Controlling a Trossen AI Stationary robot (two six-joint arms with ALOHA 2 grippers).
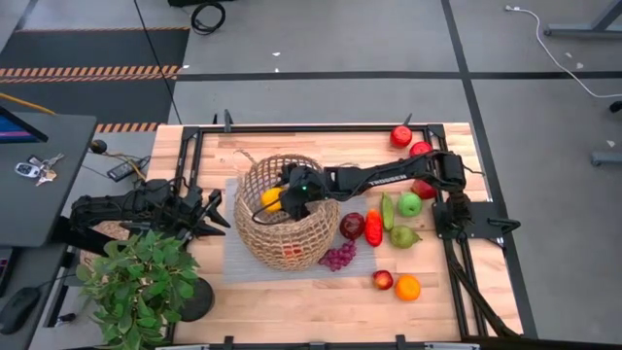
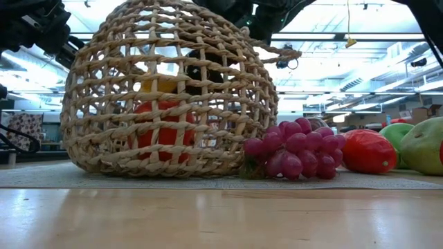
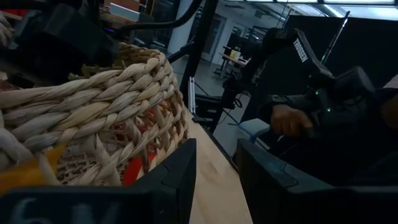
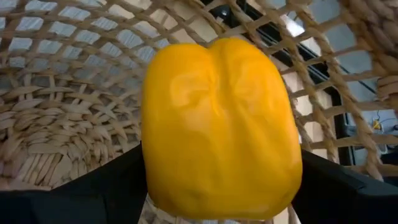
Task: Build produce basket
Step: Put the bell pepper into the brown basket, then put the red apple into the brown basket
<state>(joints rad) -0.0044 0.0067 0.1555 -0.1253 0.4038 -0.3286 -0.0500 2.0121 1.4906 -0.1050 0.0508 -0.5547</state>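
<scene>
The tan wicker basket (image 1: 287, 216) stands on a grey mat (image 1: 233, 264) at the table's middle; it also shows in the low view (image 2: 104, 104). My right gripper (image 1: 282, 199) reaches into its mouth from the table's right, shut on a yellow pepper (image 4: 221, 118). A red-orange fruit (image 2: 163, 131) lies on the basket's bottom. My left gripper (image 1: 212, 212) is partly shut and empty just left of the basket, whose rim (image 3: 106, 93) it faces. Purple grapes (image 2: 294, 149) lie against the basket's right foot. My right gripper pinches the yellow pepper between its two fingers (image 4: 93, 186), one on each of its opposite sides (image 4: 155, 180). The fingers come in through the basket's mouth, slanting down from the table's right. The pepper (image 2: 159, 84) sits inside the basket above the red-orange fruit; whether it touches that fruit I cannot tell.
More produce lies right of the basket: a dark red fruit (image 1: 352, 226), a red chili (image 1: 373, 227), green pears (image 1: 406, 236), red apples (image 1: 400, 135), an orange (image 1: 407, 288). A potted green plant (image 1: 136, 282) stands at the near left, close to my left arm.
</scene>
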